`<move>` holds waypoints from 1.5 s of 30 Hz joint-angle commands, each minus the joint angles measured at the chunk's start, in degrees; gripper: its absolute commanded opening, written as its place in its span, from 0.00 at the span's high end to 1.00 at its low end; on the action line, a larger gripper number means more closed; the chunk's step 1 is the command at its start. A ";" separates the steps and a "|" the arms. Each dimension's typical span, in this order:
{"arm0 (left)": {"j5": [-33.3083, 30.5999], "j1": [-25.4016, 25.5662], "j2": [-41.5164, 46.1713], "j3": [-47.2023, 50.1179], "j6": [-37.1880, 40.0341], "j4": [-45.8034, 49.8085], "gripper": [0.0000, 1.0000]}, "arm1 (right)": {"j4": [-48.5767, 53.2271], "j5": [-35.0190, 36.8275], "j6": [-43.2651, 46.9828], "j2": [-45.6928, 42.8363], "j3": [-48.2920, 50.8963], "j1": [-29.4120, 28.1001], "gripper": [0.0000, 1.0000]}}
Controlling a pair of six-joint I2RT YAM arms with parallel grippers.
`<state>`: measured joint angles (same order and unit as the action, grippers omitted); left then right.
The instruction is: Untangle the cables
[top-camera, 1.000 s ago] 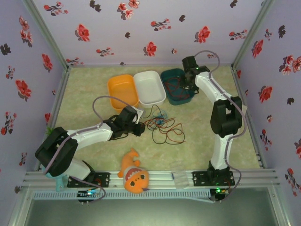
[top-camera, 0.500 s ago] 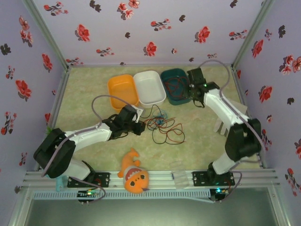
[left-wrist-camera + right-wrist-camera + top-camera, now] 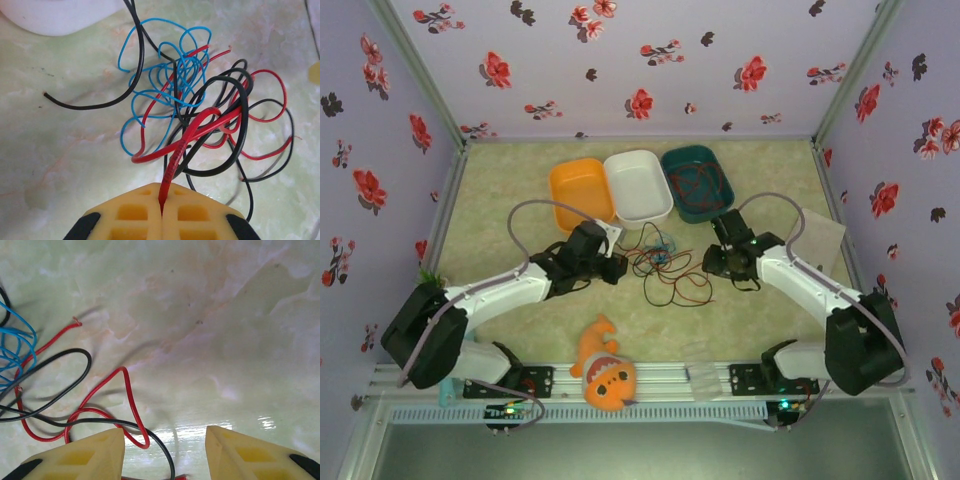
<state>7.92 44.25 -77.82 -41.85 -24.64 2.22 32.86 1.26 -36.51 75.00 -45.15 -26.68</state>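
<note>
The cables lie in one tangle (image 3: 665, 270) at mid-table. The red cable (image 3: 265, 95), the black cable (image 3: 135, 75) and the light blue cable (image 3: 165, 75) loop through each other. My left gripper (image 3: 162, 200) is shut on a red strand that rises from the knot, and it sits at the tangle's left side (image 3: 617, 268). My right gripper (image 3: 713, 262) hovers just right of the tangle. It is open (image 3: 165, 432), with a red loop (image 3: 127, 390) and a black strand (image 3: 85, 365) on the table near its left finger. Nothing is held between its fingers.
Three bins stand in a row behind the tangle: orange (image 3: 560, 185), white (image 3: 620, 165) and teal (image 3: 670, 160). More red wire (image 3: 698, 182) lies in the teal bin. An orange fish toy (image 3: 605, 372) lies at the near edge. Flowered walls enclose the table.
My right arm has swung from the teal bin down to the right side of the tangle, and its jaws have widened. My left gripper has stayed shut on the red cable, barely moving.
</note>
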 commanded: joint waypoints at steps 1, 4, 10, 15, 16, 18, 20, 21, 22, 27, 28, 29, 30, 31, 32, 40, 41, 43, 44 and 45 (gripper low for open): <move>-1.05 0.03 2.62 -0.09 -1.61 0.44 1.00 | -5.61 -1.90 -1.82 2.55 0.69 -0.32 0.53; -1.15 0.00 3.92 0.27 -1.80 0.51 1.00 | -8.49 -3.40 -1.81 5.99 0.67 -0.31 0.54; -1.59 0.03 4.28 -0.10 -1.57 1.62 1.00 | -11.31 -4.51 -2.38 11.07 -0.01 -0.22 0.61; -2.39 0.06 6.01 -0.43 -1.71 3.76 1.00 | -9.28 -2.67 -2.46 10.76 0.38 -0.23 0.88; -2.69 -0.02 6.45 -0.58 -1.62 4.41 1.00 | -8.49 -2.05 -2.46 10.14 0.29 -0.27 0.93; -3.44 -0.04 7.41 -1.16 -1.46 6.31 1.00 | -6.46 -0.33 -2.28 7.83 0.15 -0.25 0.99; -3.89 -0.04 8.46 -1.85 -0.91 8.56 1.00 | -3.88 1.83 -1.90 5.10 -0.26 -0.22 1.00; -4.28 -0.02 9.11 -2.23 -0.59 9.79 1.00 | -2.17 3.17 -1.66 3.50 -0.63 -0.24 1.00; -4.81 -0.04 9.68 -2.56 -0.49 10.94 1.00 | -0.59 4.32 -1.46 2.14 -1.11 -0.24 1.00; -8.33 -0.29 13.22 -3.15 -0.21 15.62 1.00 | 8.35 11.08 -0.78 -5.18 -3.98 -0.24 1.00; -8.50 -0.35 13.75 -3.15 -0.08 16.13 1.00 | 9.82 12.06 -0.73 -6.43 -4.63 -0.22 1.00; -8.78 -0.47 14.26 -3.23 -0.14 16.67 1.00 | 11.46 13.10 -0.68 -7.80 -5.46 -0.26 1.00; -9.02 -0.52 14.60 -3.41 -0.02 17.25 1.00 | 13.00 13.98 -0.65 -9.16 -6.26 -0.22 1.00; -9.12 -0.64 14.81 -3.50 0.03 17.63 1.00 | 14.05 14.59 -0.65 -10.20 -6.96 -0.26 1.00; -9.41 -0.72 14.98 -3.59 0.20 18.11 1.00 | 15.23 15.33 -0.54 -11.54 -7.75 -0.28 1.00; -11.02 -0.84 14.50 -3.53 0.91 20.35 1.00 | 23.22 19.91 0.87 -16.45 -15.63 -0.28 1.00; -10.99 -0.92 14.61 -3.51 1.04 20.36 1.00 | 23.72 20.09 1.12 -16.79 -16.74 -0.26 1.00; -10.83 -0.96 14.83 -3.56 1.54 20.29 1.00 | 23.92 19.94 1.81 -17.44 -18.63 -0.21 1.00; -10.67 -0.95 14.89 -3.58 1.76 20.37 1.00 | 23.85 19.76 2.27 -17.62 -19.68 -0.16 1.00; -10.72 -0.90 14.97 -3.59 2.03 20.39 1.00 | 23.87 19.75 2.77 -17.58 -20.86 -0.13 1.00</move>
<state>-1.56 43.81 -63.57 -43.90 -24.64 21.61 53.93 18.57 -35.73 58.35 -62.67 -26.68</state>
